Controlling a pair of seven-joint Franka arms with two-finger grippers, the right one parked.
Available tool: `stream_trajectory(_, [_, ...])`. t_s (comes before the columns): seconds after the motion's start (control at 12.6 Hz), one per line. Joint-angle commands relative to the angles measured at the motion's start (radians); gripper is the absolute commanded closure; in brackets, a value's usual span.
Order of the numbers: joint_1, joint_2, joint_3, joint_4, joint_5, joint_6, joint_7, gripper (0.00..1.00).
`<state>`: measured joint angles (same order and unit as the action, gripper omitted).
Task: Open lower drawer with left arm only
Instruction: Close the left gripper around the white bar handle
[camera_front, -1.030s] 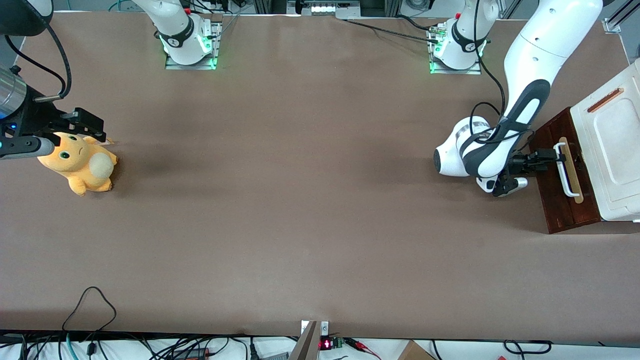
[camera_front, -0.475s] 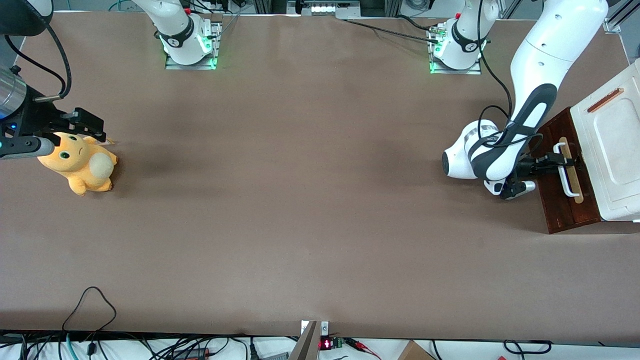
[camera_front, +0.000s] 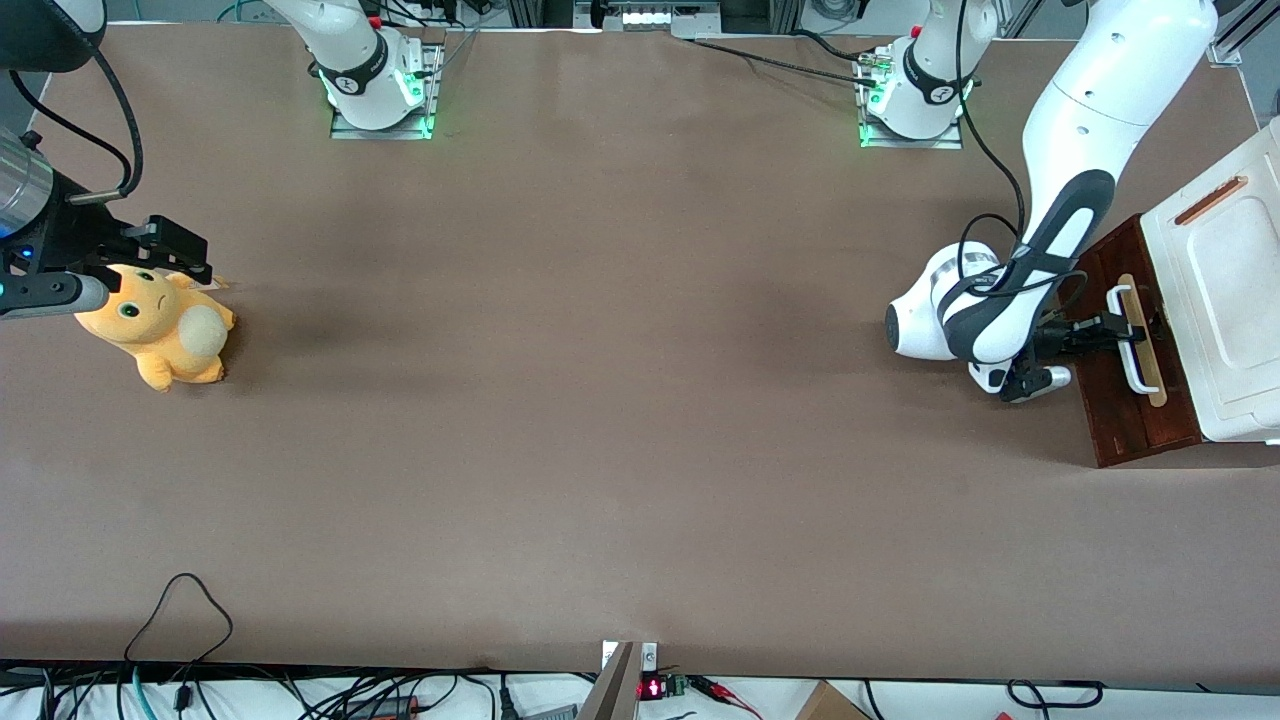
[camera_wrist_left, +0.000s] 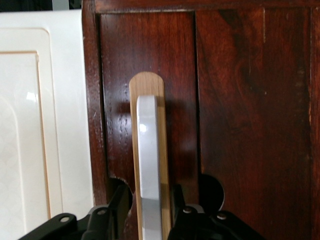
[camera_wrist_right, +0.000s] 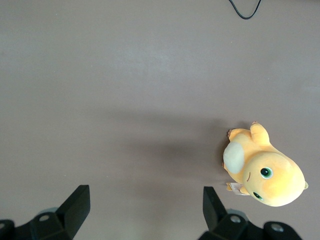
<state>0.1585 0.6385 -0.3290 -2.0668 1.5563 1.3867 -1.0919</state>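
The lower drawer's dark reddish-brown front (camera_front: 1120, 410) lies at the working arm's end of the table, with a white U-shaped bar handle (camera_front: 1136, 350) on a tan strip (camera_front: 1150, 370). The glossy white left arm (camera_front: 1060, 130) reaches down to it. Its small black gripper (camera_front: 1122, 328) is around the handle's middle. In the left wrist view the gripper (camera_wrist_left: 149, 212) is open: one finger (camera_wrist_left: 119, 205) stands on each side of the white handle (camera_wrist_left: 149, 145), with a small gap to each. The drawer front (camera_wrist_left: 240, 100) fills the middle and right of that view.
A white cabinet lid (camera_front: 1225, 290) with a copper-coloured handle (camera_front: 1210, 200) adjoins the drawer front at the table's end. A yellow plush toy (camera_front: 160, 330) lies toward the parked arm's end and also shows in the right wrist view (camera_wrist_right: 265, 172). A black cable loop (camera_front: 180, 610) lies near the front edge.
The left arm has moved toward the drawer. Its gripper went from just short of the handle to straddling it; little has moved in the last half second.
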Motion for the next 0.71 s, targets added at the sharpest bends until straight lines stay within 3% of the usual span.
stream_trajectory(0.0, [0.015,0.013,0.010,0.022,0.037,0.015,0.037,0.58])
stream_trajectory(0.4, [0.016,0.016,0.010,0.022,0.037,0.022,0.037,0.72])
stream_trajectory(0.63, [0.015,0.016,0.010,0.024,0.037,0.020,0.037,0.92])
